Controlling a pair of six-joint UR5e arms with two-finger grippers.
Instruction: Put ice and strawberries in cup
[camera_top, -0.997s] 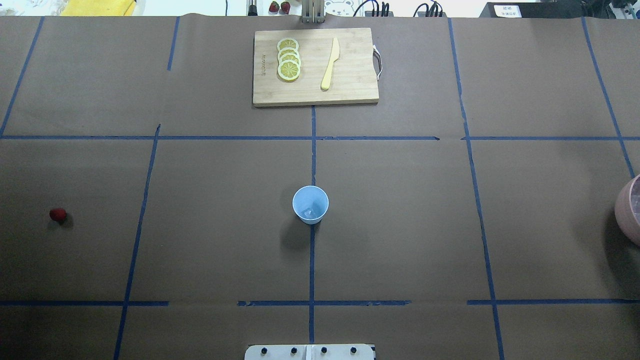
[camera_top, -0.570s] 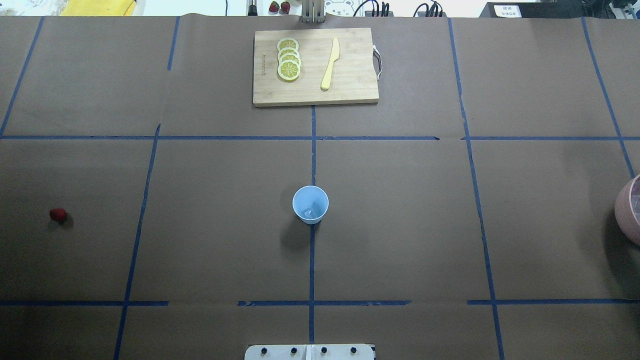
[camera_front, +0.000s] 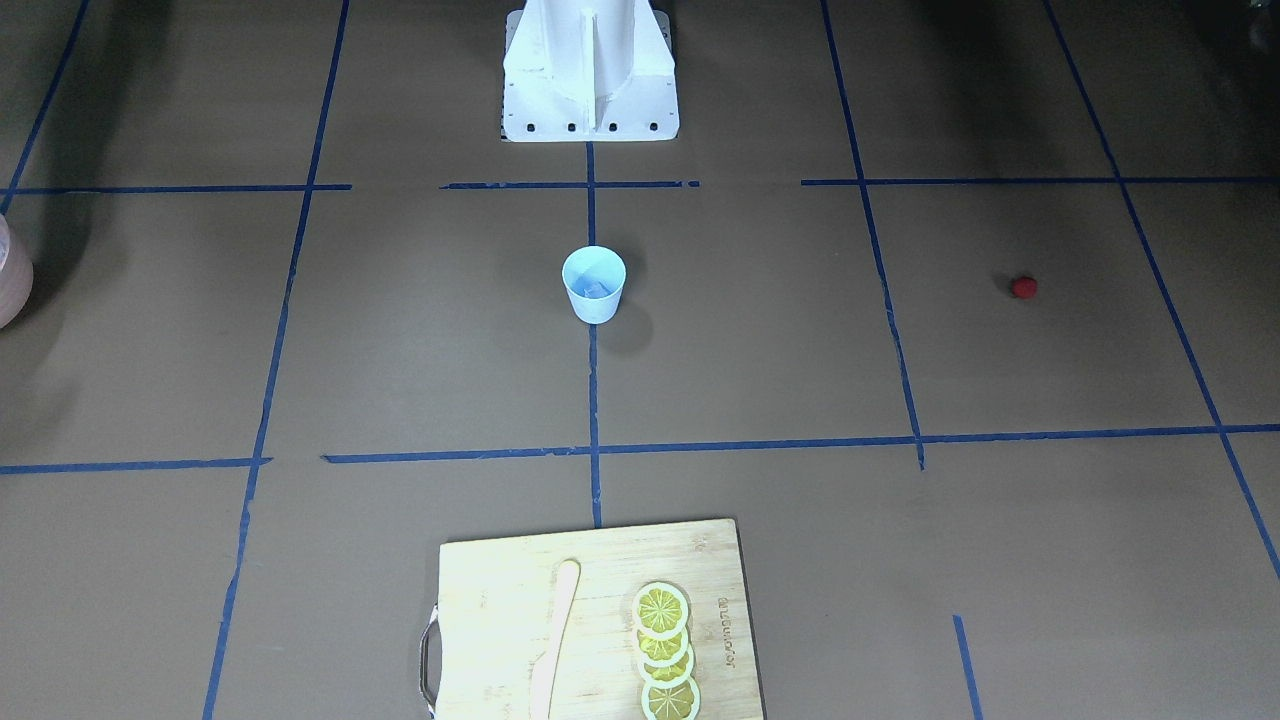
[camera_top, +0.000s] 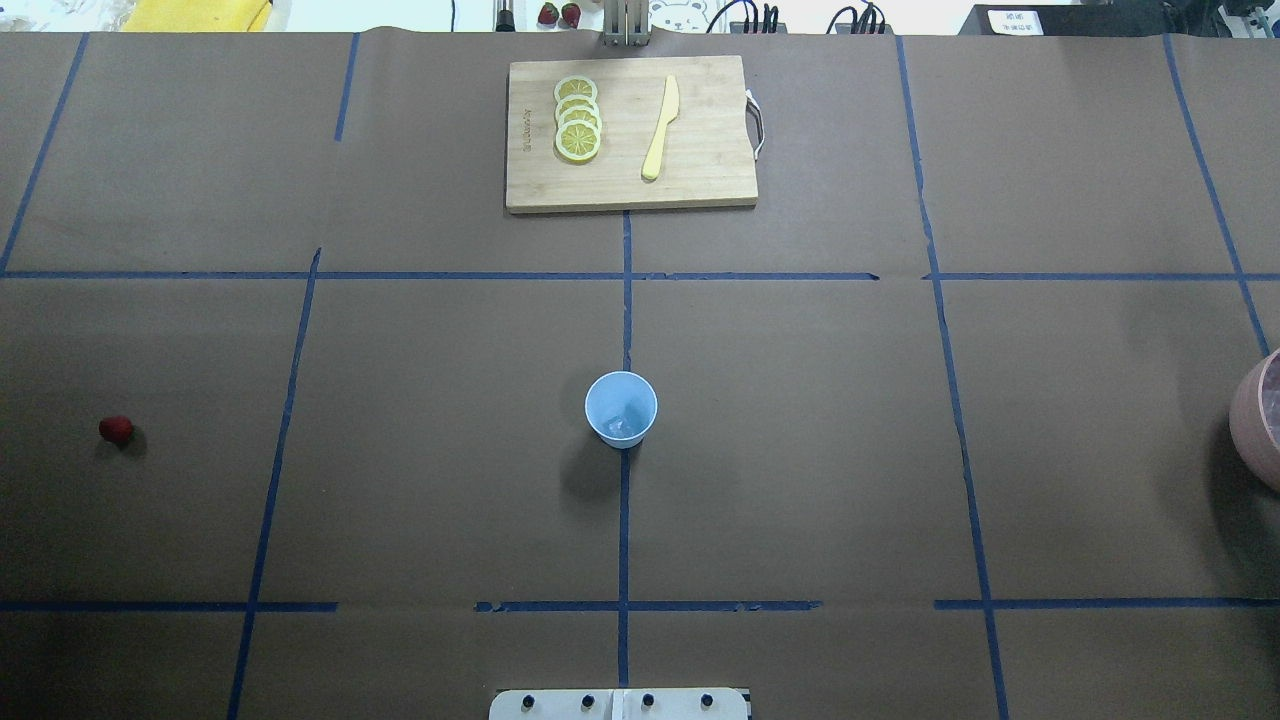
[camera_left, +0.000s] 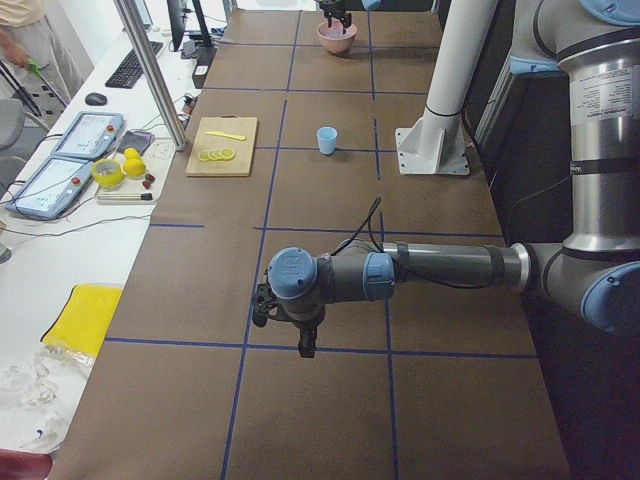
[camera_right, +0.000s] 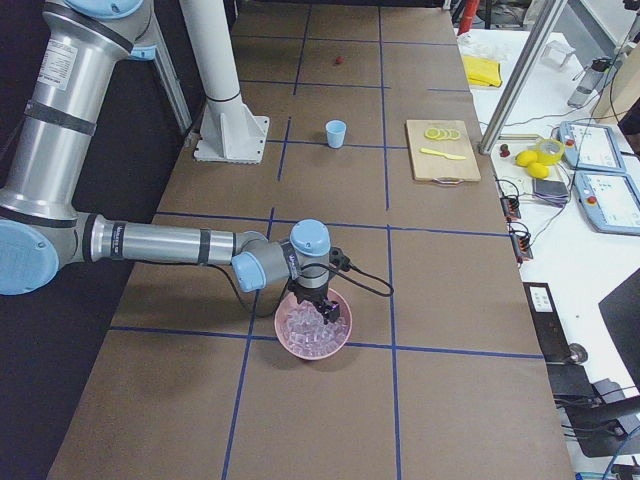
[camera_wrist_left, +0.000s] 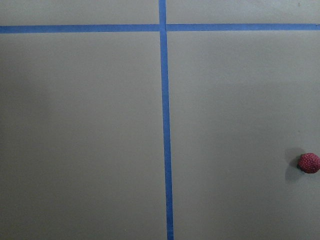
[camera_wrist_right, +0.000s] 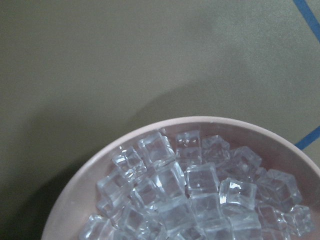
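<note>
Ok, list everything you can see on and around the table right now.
cup: one, light blue, table centre
ice: many clear cubes in the bowl; at least one in the cup
bowl: one, pink, robot's right end
strawberry: one, red, robot's left side
board: one, wooden, far edge
lemon slices: four, yellow, on the board
knife: one, yellow, on the board
left arm: grey, fingers above bare table
right arm: grey, fingers over the bowl

Across the overhead pictures no change shows: the cup (camera_top: 621, 409), the strawberry (camera_top: 116, 429) and the pink bowl (camera_top: 1247, 420) have not shifted. The left gripper (camera_left: 305, 347) and the right gripper (camera_right: 321, 310) lie outside that view, so their movement cannot be told.
</note>
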